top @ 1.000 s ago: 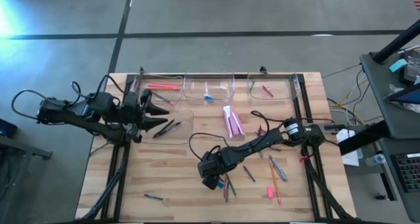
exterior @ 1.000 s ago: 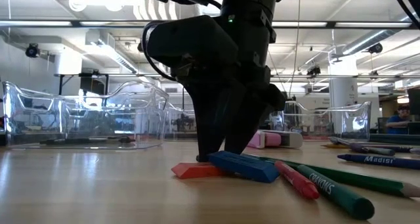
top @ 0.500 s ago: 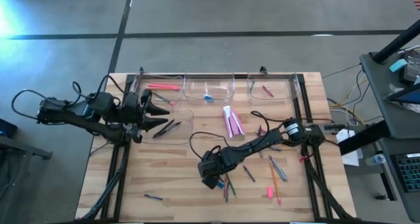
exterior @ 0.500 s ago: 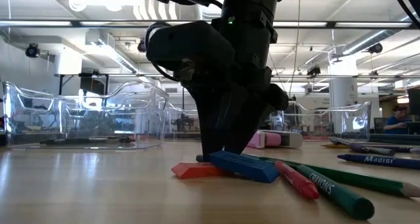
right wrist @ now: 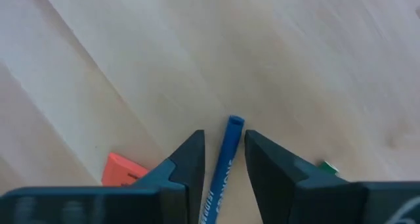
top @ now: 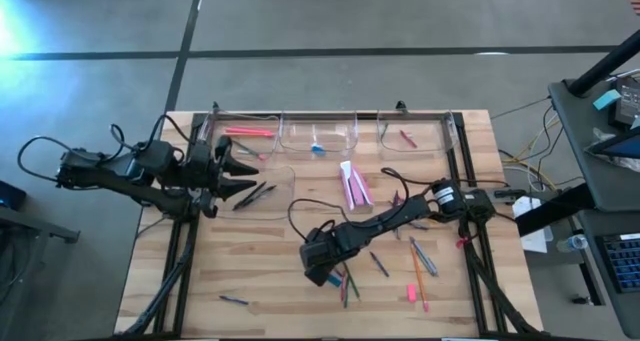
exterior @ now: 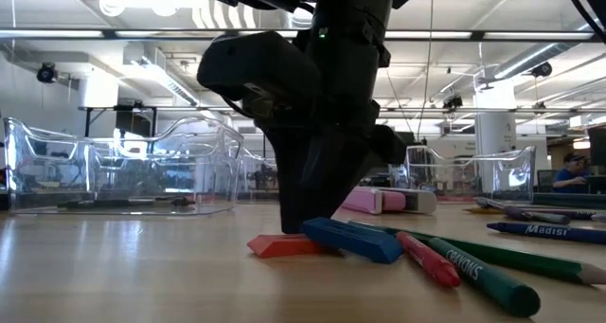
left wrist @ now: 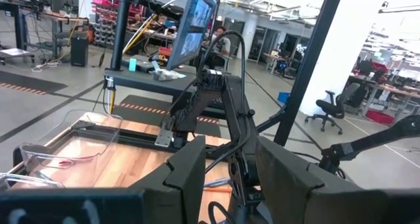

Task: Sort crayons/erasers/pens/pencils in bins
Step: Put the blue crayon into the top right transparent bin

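Two dark fingers of the right gripper (right wrist: pixel 223 142) stand narrowly spread, one on each side of a blue eraser (right wrist: pixel 226 158). A thin strip of bare wood shows beside the eraser, so I would not yet call it pinched. The right gripper (top: pixel 322 266) is down on the table on the near side of the pink block (top: pixel 352 186) that lies mid-table, and a little to that block's left. The eraser lies flat on the wood there.

What matters for the coming move is the eraser's long axis. In the right wrist view it runs straight out along the gap between the fingers, square to the line on which they close, so a squeeze should meet its two long sides and not its ends. Only a short tip pokes out past the fingertips. From table height most of the blue eraser (exterior: pixel 355 240) stretches away to one side of the gripper (exterior: pixel 317 219), so the hold looks to fall near one end. Judging by that, the free end may droop when it is lifted.

A flat red piece (exterior: pixel 284 244) lies just beside the eraser, outside the fingers, and looks clear of the squeeze.

Of the two arms, the right is plainly the nearer. The left gripper (top: pixel 240 176) waits well apart on the pink block's far left, its fingers spread and holding nothing. The clear bins (top: pixel 320 131) sit in a row beyond the pink block, at the table's far edge
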